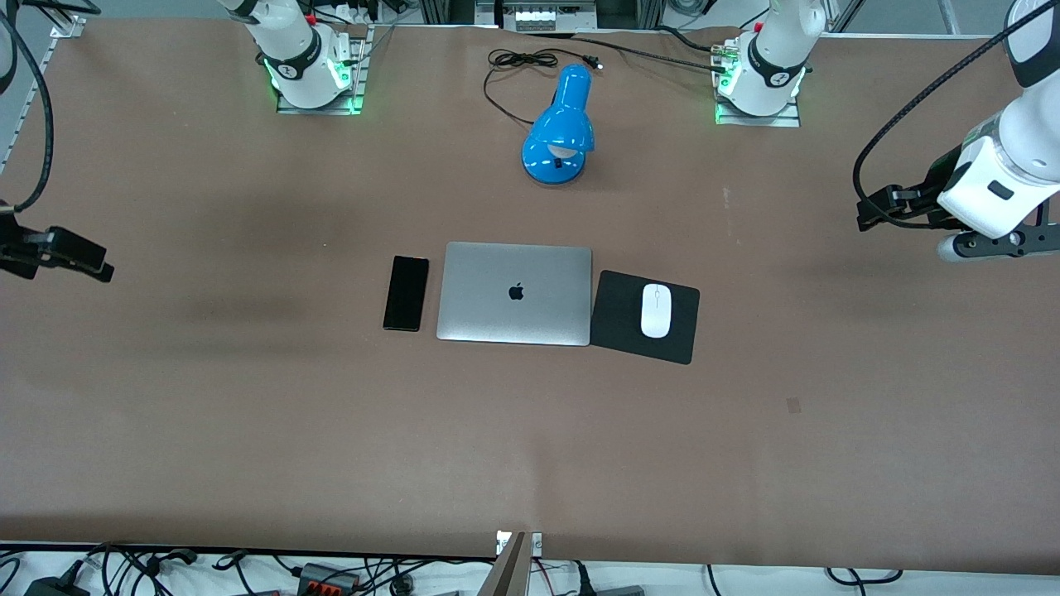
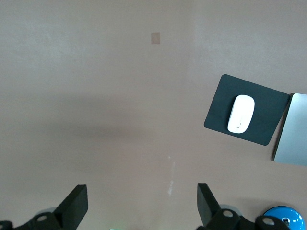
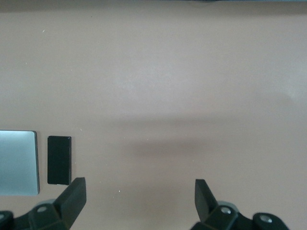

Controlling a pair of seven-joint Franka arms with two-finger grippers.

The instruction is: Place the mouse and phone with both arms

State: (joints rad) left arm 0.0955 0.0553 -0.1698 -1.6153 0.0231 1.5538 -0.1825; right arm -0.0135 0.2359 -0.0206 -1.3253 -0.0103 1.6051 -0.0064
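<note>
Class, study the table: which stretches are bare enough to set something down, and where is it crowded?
Bare: the wide strip nearer the front camera than the phone, laptop and mouse pad; also both table ends, under the open left pincer and open right pincer. Crowded: the middle row, with the mouse on its pad, and the lamp between the arm bases.

Closed silver laptop lies flat at table centre, logo up. Black mouse pad sits at its 3 o'clock, slightly rotated, one edge touching the laptop's side (a corner seems tucked just under it; cannot confirm). Blue desk lamp stands at the laptop's 12 o'clock, well apart, shade facing the front camera. Its black cord loops on the table at the lamp's 11 o'clock, plug end lying loose. Brown table cover spans the whole surface; a small darker square patch shows at the pad's 4 o'clock.
</note>
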